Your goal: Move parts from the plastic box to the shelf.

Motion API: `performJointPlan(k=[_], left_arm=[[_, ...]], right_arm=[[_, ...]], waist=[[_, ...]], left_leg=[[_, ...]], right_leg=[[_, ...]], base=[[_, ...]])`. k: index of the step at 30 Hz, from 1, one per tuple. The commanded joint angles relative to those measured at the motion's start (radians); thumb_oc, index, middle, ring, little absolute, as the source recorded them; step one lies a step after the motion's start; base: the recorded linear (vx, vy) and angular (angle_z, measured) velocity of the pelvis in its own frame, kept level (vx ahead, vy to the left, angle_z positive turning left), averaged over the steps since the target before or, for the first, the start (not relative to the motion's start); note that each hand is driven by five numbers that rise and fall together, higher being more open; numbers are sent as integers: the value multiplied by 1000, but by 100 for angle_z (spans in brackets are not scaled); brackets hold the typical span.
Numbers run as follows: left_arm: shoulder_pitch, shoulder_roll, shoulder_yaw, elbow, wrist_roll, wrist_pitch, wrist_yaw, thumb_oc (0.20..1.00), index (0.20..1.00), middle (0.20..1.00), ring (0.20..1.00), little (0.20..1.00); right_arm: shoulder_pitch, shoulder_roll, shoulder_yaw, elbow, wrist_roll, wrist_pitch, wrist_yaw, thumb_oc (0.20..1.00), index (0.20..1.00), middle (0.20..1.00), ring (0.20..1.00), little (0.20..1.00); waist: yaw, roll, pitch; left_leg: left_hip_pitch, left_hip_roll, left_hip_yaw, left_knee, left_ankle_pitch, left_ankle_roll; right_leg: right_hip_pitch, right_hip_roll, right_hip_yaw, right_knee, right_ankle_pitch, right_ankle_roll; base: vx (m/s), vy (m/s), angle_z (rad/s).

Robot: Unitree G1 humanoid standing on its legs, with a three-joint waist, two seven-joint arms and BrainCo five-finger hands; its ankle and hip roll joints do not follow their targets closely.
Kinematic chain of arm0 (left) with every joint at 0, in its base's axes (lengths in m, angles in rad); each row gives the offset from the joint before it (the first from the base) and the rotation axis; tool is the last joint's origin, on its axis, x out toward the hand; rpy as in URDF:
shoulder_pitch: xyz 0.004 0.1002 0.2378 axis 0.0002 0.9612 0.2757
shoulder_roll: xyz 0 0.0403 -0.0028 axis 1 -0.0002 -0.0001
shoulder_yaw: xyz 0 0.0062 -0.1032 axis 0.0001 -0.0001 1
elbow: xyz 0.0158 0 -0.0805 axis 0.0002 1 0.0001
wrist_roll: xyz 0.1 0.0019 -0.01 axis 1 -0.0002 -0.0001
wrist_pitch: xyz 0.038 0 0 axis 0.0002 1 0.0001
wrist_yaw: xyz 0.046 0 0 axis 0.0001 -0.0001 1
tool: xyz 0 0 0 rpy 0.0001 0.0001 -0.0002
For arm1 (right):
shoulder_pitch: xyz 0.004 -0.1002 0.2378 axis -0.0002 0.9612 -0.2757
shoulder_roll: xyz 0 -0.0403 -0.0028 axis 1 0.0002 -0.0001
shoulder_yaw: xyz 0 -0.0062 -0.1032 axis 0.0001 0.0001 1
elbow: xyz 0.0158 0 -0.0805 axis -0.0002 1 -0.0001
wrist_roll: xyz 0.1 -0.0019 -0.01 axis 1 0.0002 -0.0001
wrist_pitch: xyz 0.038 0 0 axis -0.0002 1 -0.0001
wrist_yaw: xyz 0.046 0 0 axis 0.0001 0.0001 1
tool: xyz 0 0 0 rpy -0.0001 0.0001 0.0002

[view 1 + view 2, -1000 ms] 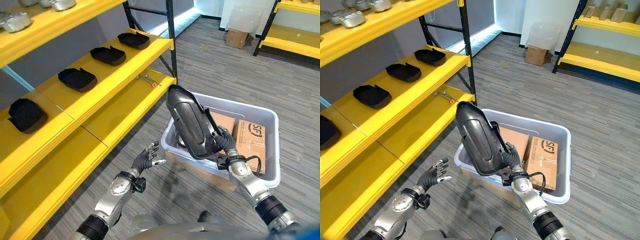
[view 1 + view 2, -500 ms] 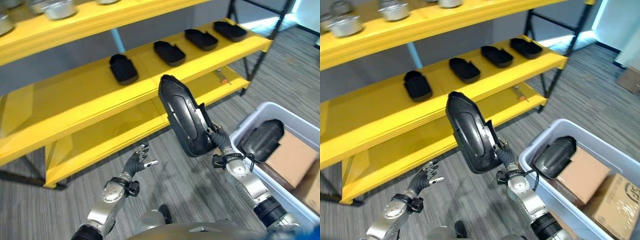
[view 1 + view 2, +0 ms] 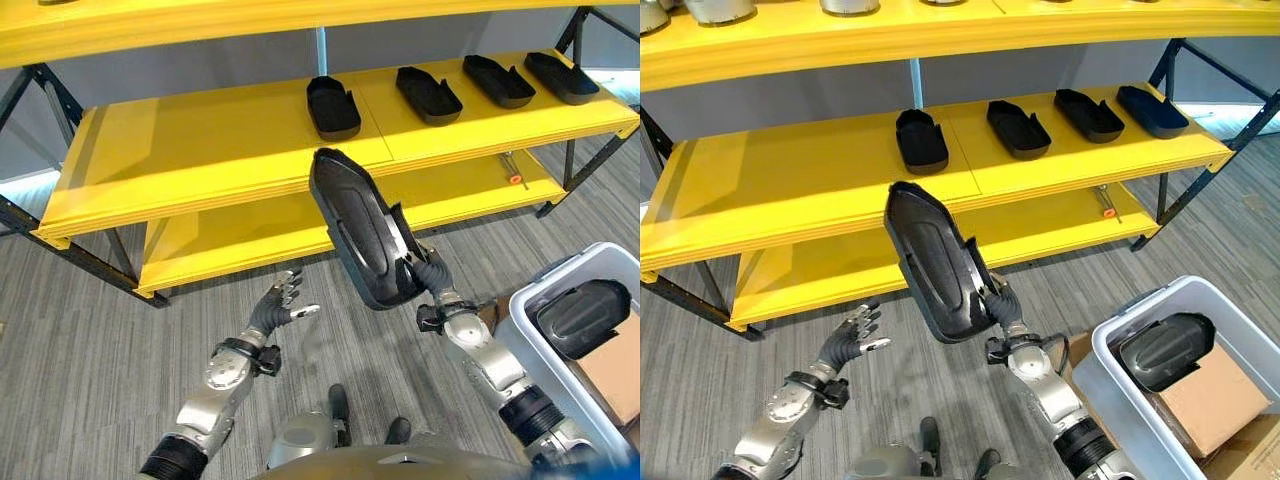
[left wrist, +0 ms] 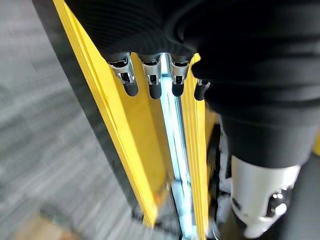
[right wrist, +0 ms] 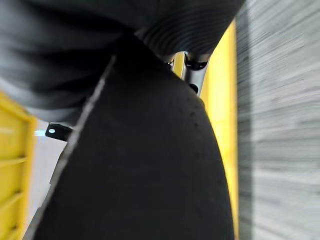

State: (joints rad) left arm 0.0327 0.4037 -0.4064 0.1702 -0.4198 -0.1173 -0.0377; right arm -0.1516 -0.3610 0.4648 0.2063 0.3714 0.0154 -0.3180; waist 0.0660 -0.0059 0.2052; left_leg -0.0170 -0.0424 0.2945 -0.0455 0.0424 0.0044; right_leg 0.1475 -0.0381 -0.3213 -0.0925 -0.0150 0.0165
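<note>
My right hand is shut on the lower end of a large black moulded part, holding it upright above the floor in front of the yellow shelf. In the right wrist view the part lies across the palm, with fingers curled behind it. Several matching black parts, the nearest, lie in a row from the centre to the right end of the middle board. The grey plastic box stands at the lower right with another black part inside. My left hand hovers open and empty over the floor, fingers straight.
A cardboard box lies in the plastic box under the black part. A small tool with a red tip rests on the low shelf board. Metal parts sit on the top board. The middle board's left end is bare.
The whole view has swung left, so the shelf now faces me and the box sits at the right edge. The black part stays in my right hand; the left hand stays open.
</note>
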Motion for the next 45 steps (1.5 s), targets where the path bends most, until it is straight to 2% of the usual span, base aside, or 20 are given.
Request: performJointPlan(k=[1, 9, 11, 14, 15, 18, 19, 20, 21, 23, 24, 25, 27, 29, 32, 33, 34, 36, 38, 45], left_arm=[[-46, 3, 11, -10, 25, -15, -26, 1000, 1000, 1000, 1000, 1000], [-44, 11, -3, 5, 32, 6, -72, 1000, 1000, 1000, 1000, 1000], [-50, 14, -11, 3, 31, -7, -78, 1000, 1000, 1000, 1000, 1000], [-82, 8, -21, 12, 22, -17, -73, 1000, 1000, 1000, 1000, 1000], [-90, 0, -16, 22, 18, -28, -69, 1000, 1000, 1000, 1000, 1000], [-90, -5, -9, 27, 19, -32, -58, 1000, 1000, 1000, 1000, 1000], [-84, -6, -5, 28, 19, -37, -52, 1000, 1000, 1000, 1000, 1000], [-84, -6, -5, 28, 20, -37, -52, 1000, 1000, 1000, 1000, 1000], [-68, -11, -5, 26, 14, -54, -36, 1000, 1000, 1000, 1000, 1000], [-66, -12, -8, 31, 13, -73, -33, 1000, 1000, 1000, 1000, 1000], [-66, -12, -8, 31, 13, -73, -33, 1000, 1000, 1000, 1000, 1000], [-67, -11, -7, 36, 7, -84, -24, 1000, 1000, 1000, 1000, 1000], [-71, -9, -3, 44, 23, -95, -12, 1000, 1000, 1000, 1000, 1000], [-78, -5, -10, 58, 45, -108, -7, 1000, 1000, 1000, 1000, 1000], [-77, 2, -10, 53, 45, -108, -10, 1000, 1000, 1000, 1000, 1000], [-71, 11, -11, 50, 62, -115, -13, 1000, 1000, 1000, 1000, 1000], [-63, 26, -11, 40, 73, -116, -21, 1000, 1000, 1000, 1000, 1000], [-59, 32, -11, 36, 75, -118, -24, 1000, 1000, 1000, 1000, 1000], [-35, 56, -10, 5, 76, -124, -36, 1000, 1000, 1000, 1000, 1000], [-33, 62, -2, -17, 50, -128, -51, 1000, 1000, 1000, 1000, 1000]], right_arm=[[-69, 21, -52, -69, 33, -109, 27, 200, 200, 200, 200, 200], [-44, 41, -63, -54, 14, -128, 20, 200, 200, 200, 200, 200], [-39, 39, -68, -53, 6, -140, 12, 200, 200, 200, 200, 200], [-61, 40, -76, -33, 7, -142, -3, 200, 200, 200, 200, 200], [-79, 38, -78, -16, 8, -148, -3, 200, 200, 200, 200, 200], [-81, 34, -81, -22, 8, -136, 10, 200, 200, 200, 200, 200], [-75, 24, -80, -31, 10, -132, 12, 200, 200, 200, 200, 200], [-75, 24, -80, -31, 10, -131, 12, 200, 200, 200, 200, 200], [-60, 8, -82, -52, 17, -123, 12, 200, 200, 200, 200, 200], [-62, 1, -78, -68, 10, -111, -3, 200, 200, 200, 200, 200], [-62, 1, -78, -68, 10, -111, -3, 200, 200, 200, 200, 200], [-65, -5, -77, -78, 7, -104, 3, 200, 200, 200, 200, 200], [-69, -7, -72, -78, 11, -97, 6, 200, 200, 200, 200, 200], [-64, -6, -72, -79, 26, -89, 4, 200, 200, 200, 200, 200], [-51, 4, -72, -75, 21, -108, 9, 200, 200, 200, 200, 200], [-40, 13, -69, -79, 10, -114, 13, 200, 200, 200, 200, 200], [-32, 21, -66, -85, 3, -119, 13, 200, 200, 200, 200, 200], [-32, 24, -64, -85, 2, -121, 12, 200, 200, 200, 200, 200], [-41, 41, -54, -97, -6, -119, 7, 200, 200, 200, 200, 200], [-91, 60, -35, -118, -24, -81, -40, 200, 200, 200, 200, 200]], waist=[[-26, -16, -13], [-64, 6, -44], [-86, 2, -40], [-124, -11, -23], [-136, -10, -21], [-136, -3, -29], [-133, 4, -35], [-133, 4, -35], [-126, 12, -37], [-128, 6, -32], [-128, 6, -32], [-133, 7, -29], [-134, 23, -25], [-133, 35, -20], [-121, 35, -18], [-109, 37, -18], [-94, 41, -15], [-87, 43, -15], [-48, 49, -13], [19, 47, -14]], left_leg=[[0, 92, 77, 23, 42, -51], [73, 55, 118, 20, -18, -31], [77, 82, 163, 82, -58, -46], [40, 189, 269, 268, -78, -70], [42, 243, 295, 306, -61, -76], [68, 266, 276, 250, -34, -83], [89, 289, 261, 195, 11, -106], [90, 289, 261, 193, 13, -107], [73, 367, 215, 169, 141, -160], [56, 432, 206, 159, 215, -179], [56, 432, 206, 159, 215, -179], [62, 439, 211, 149, 190, -170], [69, 415, 218, 138, 144, -151], [68, 379, 215, 140, 116, -136], [79, 314, 198, 129, 45, -98], [87, 276, 181, 119, 18, -75], [100, 240, 157, 97, 9, -57], [107, 226, 148, 86, 7, -50], [124, 181, 124, 40, 8, -25], [114, 114, 115, -15, 13, 9]], right_leg=[[-11, -13, -2, 5, 38, 58], [-17, -28, -15, 9, 44, 71], [-15, -41, -16, 11, 35, 71], [-26, -66, -36, 37, 19, 48], [-36, -71, -51, 66, 1, 30], [-43, -78, -62, 95, -14, 27], [-41, -80, -69, 108, -24, 25], [-41, -80, -69, 108, -25, 25], [-40, -92, -60, 135, -46, 20], [-46, -132, -62, 169, -60, 19], [-46, -132, -62, 169, -60, 19], [-62, -160, -71, 214, -80, 24], [-76, -176, -83, 274, -105, 27], [-72, -169, -85, 293, -116, 29], [-72, -172, -81, 308, -106, 48], [-71, -178, -78, 316, -100, 63], [-73, -184, -78, 332, -97, 80], [-76, -187, -80, 339, -96, 88], [-87, -205, -107, 362, -86, 116], [-97, -251, -167, 396, -41, 138]], base=[[87, -66, 10], [92, -61, 13], [69, -11, 40], [4, 38, 62], [24, 115, 116], [83, 202, 72], [75, 158, 21], [192, 468, 4], [164, 486, 20], [143, 538, 12], [92, 473, 12], [68, 331, 6], [137, 493, -9], [151, 422, 1], [145, 374, 26], [196, 483, 59], [165, 403, 45], [85, 239, 38], [96, 400, 28], [9, 246, -3]])
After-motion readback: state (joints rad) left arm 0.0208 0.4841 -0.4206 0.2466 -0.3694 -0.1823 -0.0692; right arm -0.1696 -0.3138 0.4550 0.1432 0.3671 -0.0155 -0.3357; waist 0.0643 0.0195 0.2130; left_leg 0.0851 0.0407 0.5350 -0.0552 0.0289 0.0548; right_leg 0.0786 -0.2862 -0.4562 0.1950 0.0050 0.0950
